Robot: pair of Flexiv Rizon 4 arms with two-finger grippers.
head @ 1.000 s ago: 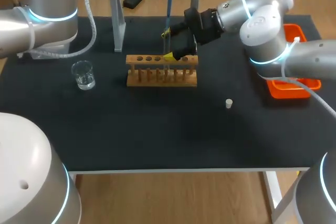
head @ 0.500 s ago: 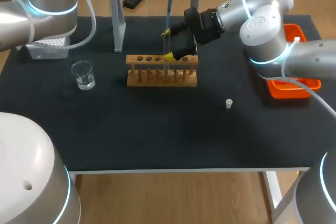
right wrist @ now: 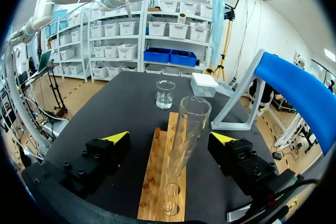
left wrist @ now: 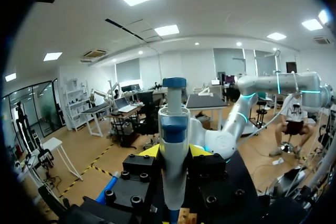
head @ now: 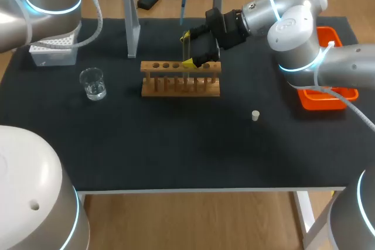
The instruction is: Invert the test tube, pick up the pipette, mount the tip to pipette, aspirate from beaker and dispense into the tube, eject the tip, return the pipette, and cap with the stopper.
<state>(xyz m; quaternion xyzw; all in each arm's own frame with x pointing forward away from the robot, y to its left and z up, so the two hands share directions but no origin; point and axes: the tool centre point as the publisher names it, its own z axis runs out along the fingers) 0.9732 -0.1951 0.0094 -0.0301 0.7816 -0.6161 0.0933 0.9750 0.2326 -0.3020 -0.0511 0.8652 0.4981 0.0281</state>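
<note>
Pipette [left wrist: 174, 145], gripped by left claw [left wrist: 175, 151], now hangs higher, clear of test tube [right wrist: 188, 135], which stands mouth-up in rack [head: 180, 86] near far edge of counter [head: 176, 144], right claw [right wrist: 170, 137] wide astride, seemingly to steady it.

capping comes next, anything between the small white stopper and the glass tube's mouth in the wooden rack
Nothing lies on the black table between the small white stopper and the wooden rack. But the blue-and-white pipette in the left gripper hangs roughly over the mouth of the clear glass test tube, and the open right gripper flanks it.
</note>
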